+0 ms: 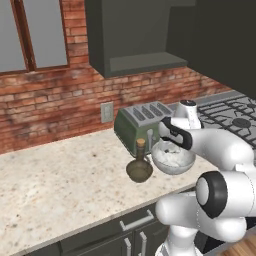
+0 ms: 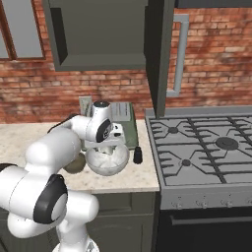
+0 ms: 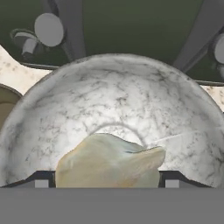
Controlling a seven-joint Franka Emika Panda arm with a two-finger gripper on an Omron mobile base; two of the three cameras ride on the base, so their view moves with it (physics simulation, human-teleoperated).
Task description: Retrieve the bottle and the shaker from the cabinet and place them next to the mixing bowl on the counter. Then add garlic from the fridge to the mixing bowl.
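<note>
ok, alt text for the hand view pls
A pale tan garlic sits between the gripper fingertips, directly over the marbled white inside of the mixing bowl. Beyond the bowl's rim are slivers of the speckled counter and the green front of the toaster.

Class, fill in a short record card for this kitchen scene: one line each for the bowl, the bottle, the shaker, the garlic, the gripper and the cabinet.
mixing bowl: on the counter, in front of the green toaster
bottle: upright on the counter, close beside the bowl on its window side
shaker: upright on the counter, between the bowl and the hob
garlic: between the fingertips, over the bowl's inside
gripper: above the bowl, shut on the garlic
cabinet: open, its visible shelf bare
</note>
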